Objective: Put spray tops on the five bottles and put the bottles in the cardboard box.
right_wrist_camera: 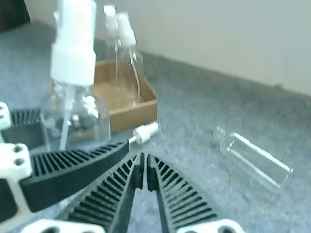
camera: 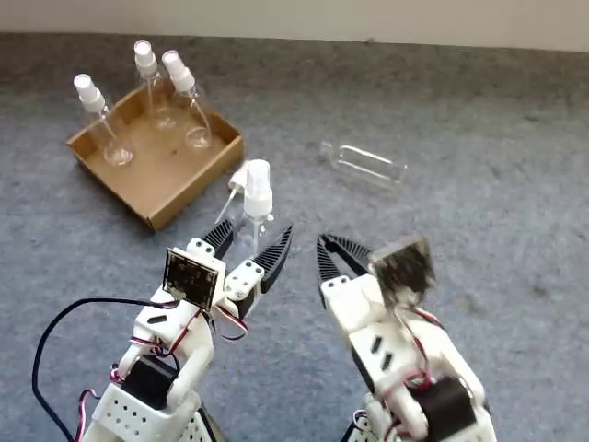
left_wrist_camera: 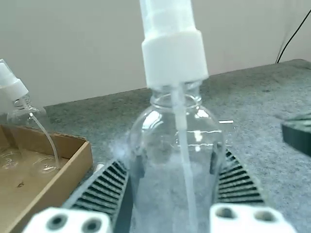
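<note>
A clear bottle [camera: 256, 214] with a white spray top is held above the grey carpet between the fingers of my left gripper [camera: 255, 232], which is shut on its body [left_wrist_camera: 172, 165]. My right gripper [camera: 325, 247] is shut and holds nothing, just to the bottle's right; in its own wrist view its tips [right_wrist_camera: 144, 167] meet. A loose spray top [camera: 237, 179] lies beyond the held bottle. An uncapped bottle [camera: 365, 166] lies on its side at the back right. The cardboard box [camera: 193, 191] at the back left holds three capped bottles [camera: 175, 97].
The box's near wall [left_wrist_camera: 53, 189] is close to the left of my left gripper. Open carpet stretches to the right and front right. A pale wall runs along the table's far edge.
</note>
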You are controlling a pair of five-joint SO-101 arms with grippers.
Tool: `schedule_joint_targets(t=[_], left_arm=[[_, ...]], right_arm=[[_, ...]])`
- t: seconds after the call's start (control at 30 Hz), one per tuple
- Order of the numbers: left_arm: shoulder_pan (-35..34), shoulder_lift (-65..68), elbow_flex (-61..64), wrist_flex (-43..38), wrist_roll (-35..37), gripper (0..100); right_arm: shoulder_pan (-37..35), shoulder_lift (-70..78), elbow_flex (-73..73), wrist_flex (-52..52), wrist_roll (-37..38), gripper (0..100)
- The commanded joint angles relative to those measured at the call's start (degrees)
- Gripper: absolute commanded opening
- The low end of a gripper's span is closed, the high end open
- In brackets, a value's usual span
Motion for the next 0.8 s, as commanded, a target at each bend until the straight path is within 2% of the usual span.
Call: schedule_joint_targets(t=[0.0, 0.17, 0.23, 0.37, 0.53, 0.77], left_arm=[[-0.92, -0.31, -4.88, -1.58, -3.52, 4], [-1.19, -0.22, -7.96, -1.58, -9.85, 4], [-3.38, -0.13, -9.54, -1.58, -11.16, 4], [-7.25, -0.04, -13.32, -1.58, -11.25, 4], [-7.43, 1.19, -16.48, -1.58, -11.34, 4], [-7.43, 14.46, -24.75, -1.76, -11.16, 4]], right_arm=[[-0.31, -3.21, -3.65, 0.40, 0.00, 0.7], [-0.66, -2.07, -1.27, -0.57, -0.44, 0.7], [-0.75, -2.07, 0.40, -4.18, -0.44, 0.7], [-0.92, -2.15, 8.84, -14.46, -0.44, 0.7], [-4.53, -2.15, 19.30, -24.92, -0.44, 0.7], [-5.32, -2.15, 24.57, -26.68, -0.44, 0.7]])
